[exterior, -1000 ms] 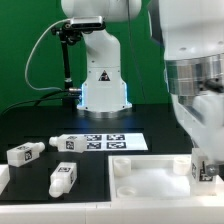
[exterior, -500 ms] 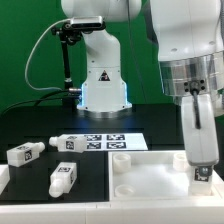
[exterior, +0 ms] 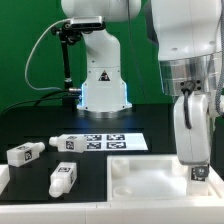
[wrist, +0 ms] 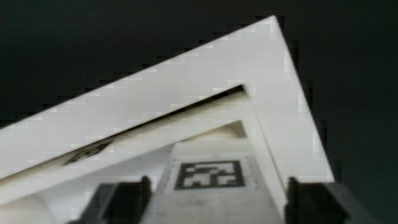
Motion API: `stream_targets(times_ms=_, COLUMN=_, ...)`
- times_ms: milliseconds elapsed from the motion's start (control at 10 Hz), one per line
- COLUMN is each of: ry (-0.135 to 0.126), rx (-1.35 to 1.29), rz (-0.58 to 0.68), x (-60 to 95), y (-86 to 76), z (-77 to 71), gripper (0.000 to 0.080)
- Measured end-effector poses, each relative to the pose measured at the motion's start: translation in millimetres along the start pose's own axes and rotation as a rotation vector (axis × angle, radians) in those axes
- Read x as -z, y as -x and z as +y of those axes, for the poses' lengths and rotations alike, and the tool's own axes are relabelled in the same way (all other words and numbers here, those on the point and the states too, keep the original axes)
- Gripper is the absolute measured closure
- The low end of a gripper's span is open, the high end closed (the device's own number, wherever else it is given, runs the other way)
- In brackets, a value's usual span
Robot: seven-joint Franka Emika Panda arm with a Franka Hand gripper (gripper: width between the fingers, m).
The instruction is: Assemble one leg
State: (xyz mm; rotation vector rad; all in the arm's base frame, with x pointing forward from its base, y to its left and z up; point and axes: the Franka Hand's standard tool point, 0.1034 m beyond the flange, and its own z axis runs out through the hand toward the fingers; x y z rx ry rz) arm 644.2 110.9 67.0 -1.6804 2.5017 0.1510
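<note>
My gripper (exterior: 196,168) hangs at the exterior view's right, over the near right part of the large flat white square piece (exterior: 140,172). Its two dark fingers stand against both sides of a white leg (exterior: 198,174) with a square tag on it. In the wrist view the gripper (wrist: 215,203) has one finger (wrist: 121,202) on each side of that leg (wrist: 214,150), and a corner of the white square piece (wrist: 160,105) lies beyond it. Three more legs lie at the left: one (exterior: 25,152), another (exterior: 65,143) and a third (exterior: 63,178).
The marker board (exterior: 112,141) lies flat behind the square piece. The robot's base (exterior: 103,92) stands at the back centre, with a black cable and stand (exterior: 66,60) beside it. The table is black.
The hand has turned almost on the spot and opened slightly, and the tagged leg is still between its fingers. The three loose legs have not moved.
</note>
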Motion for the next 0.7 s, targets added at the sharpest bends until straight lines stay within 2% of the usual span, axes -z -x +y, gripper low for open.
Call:
stream_targets(times_ms=100, ry=-0.003, rx=0.025, rz=-0.003, x=3.0, y=1.6, z=-1.3, gripper=0.0324)
stream_targets(times_ms=200, ry=-0.016, rx=0.068, rz=-0.017, x=17.4, y=7.0, z=-3.8, gripper=0.0184)
stream_targets(times_ms=400, ry=-0.050, rx=0.082, rz=-0.048, x=50.7, y=15.5, z=-6.8, gripper=0.0160)
stream_targets(times_ms=500, ry=-0.061, rx=0.085, rz=-0.055, x=58.9, y=16.7, z=-12.6, gripper=0.0151)
stream_targets(times_ms=700, ry=-0.061, rx=0.086, rz=-0.054, x=57.0, y=17.0, z=-12.1, gripper=0.0151)
